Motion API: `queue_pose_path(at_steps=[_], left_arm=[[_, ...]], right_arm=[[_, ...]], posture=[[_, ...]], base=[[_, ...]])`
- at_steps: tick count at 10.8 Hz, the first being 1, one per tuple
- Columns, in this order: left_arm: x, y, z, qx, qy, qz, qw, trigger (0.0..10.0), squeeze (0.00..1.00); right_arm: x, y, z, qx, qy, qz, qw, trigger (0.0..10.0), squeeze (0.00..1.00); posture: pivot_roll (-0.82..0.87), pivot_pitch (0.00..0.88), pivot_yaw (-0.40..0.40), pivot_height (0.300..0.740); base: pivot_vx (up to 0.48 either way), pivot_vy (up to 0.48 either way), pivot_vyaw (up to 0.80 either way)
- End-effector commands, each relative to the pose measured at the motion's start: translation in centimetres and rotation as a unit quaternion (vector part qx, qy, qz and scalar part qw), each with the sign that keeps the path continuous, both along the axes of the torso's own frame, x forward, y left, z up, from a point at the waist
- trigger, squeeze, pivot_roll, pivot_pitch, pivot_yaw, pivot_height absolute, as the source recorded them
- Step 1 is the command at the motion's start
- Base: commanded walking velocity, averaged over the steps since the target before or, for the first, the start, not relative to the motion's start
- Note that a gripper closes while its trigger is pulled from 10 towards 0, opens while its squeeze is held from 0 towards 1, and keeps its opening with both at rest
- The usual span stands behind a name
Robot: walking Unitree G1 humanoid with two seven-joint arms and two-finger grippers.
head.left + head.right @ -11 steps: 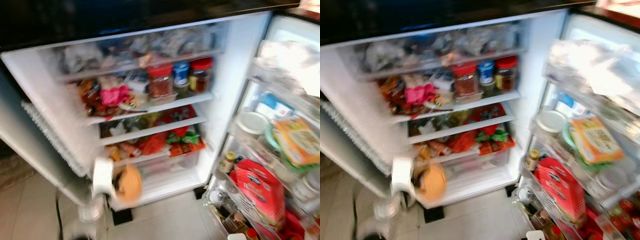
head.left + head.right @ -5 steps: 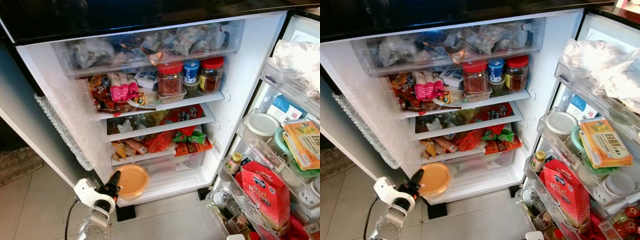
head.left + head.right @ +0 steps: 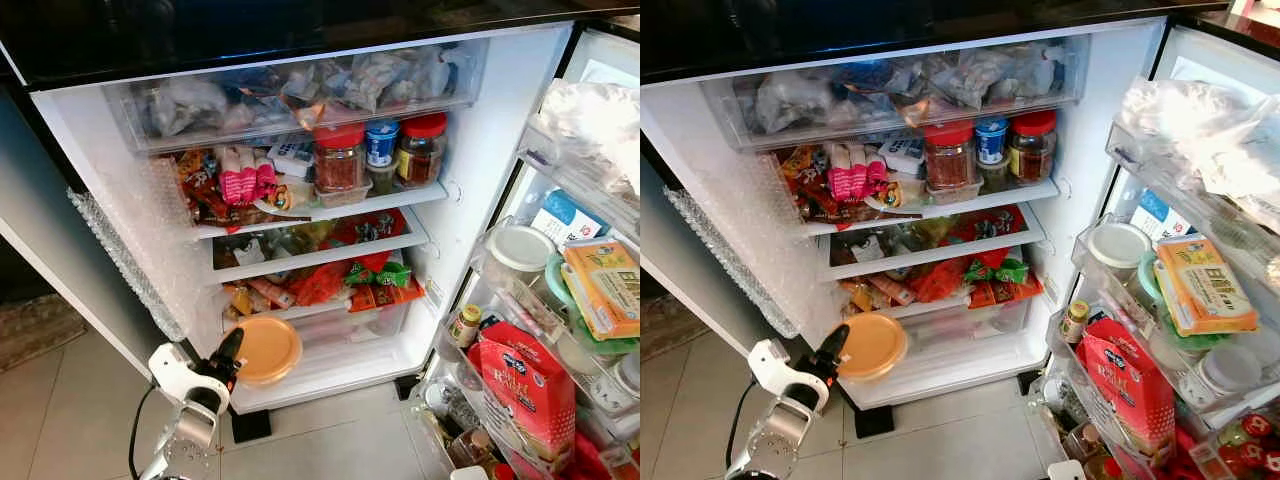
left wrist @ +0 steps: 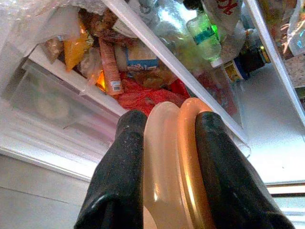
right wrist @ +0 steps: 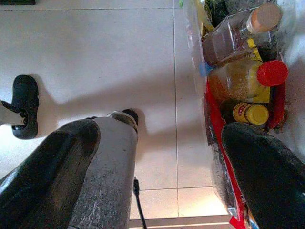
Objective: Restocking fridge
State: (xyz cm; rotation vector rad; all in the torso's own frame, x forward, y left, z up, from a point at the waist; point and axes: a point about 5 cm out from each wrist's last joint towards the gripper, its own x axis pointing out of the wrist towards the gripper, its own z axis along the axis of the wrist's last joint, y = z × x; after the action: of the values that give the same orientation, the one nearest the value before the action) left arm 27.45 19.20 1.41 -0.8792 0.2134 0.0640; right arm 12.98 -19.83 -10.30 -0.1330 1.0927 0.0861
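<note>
Left eye view: fridge stands open with packed shelves, and against half a second ago the left gripper has carried the orange lidded container slightly up and inward, now ahead of the fingers over the bottom shelf. Left wrist view: both fingers clamp the container's rim between them, so placement looks imminent. Right wrist view: right gripper hangs idle, spread apart over floor tiles.
</note>
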Motion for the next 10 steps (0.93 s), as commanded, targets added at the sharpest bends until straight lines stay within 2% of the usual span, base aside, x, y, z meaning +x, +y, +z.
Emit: queue_pose_path(at_steps=[1, 2, 4, 10], left_arm=[[0.3, 0.1, 0.5, 0.004, -0.009, -0.008, 1.000, 10.0, 0.00], [0.4, -0.3, 0.6, 0.000, -0.009, -0.015, 1.000, 10.0, 0.00], [0.6, -0.7, 0.7, -0.002, -0.012, -0.020, 1.000, 10.0, 0.00], [0.8, -1.2, 1.2, -0.002, -0.021, -0.044, 0.999, 10.0, 0.00]], right_arm=[[-1.1, 0.1, -0.4, -0.005, 0.025, 0.010, 1.000, 10.0, 0.00], [-1.4, 1.0, -0.6, -0.015, 0.034, 0.044, 0.998, 10.0, 0.00], [-1.7, 0.9, -0.7, -0.017, 0.039, 0.045, 0.998, 10.0, 0.00], [-1.9, 1.1, -0.8, -0.013, 0.039, 0.063, 0.997, 10.0, 0.00]], posture=[[-0.11, 0.055, 0.026, 0.740], [-0.11, 0.055, 0.026, 0.740], [-0.11, 0.057, 0.026, 0.740], [-0.10, 0.055, 0.028, 0.740]], base=[[0.240, 0.000, 0.00], [0.244, 0.000, 0.00], [0.122, 0.000, 0.41], [0.246, 0.000, 0.00]])
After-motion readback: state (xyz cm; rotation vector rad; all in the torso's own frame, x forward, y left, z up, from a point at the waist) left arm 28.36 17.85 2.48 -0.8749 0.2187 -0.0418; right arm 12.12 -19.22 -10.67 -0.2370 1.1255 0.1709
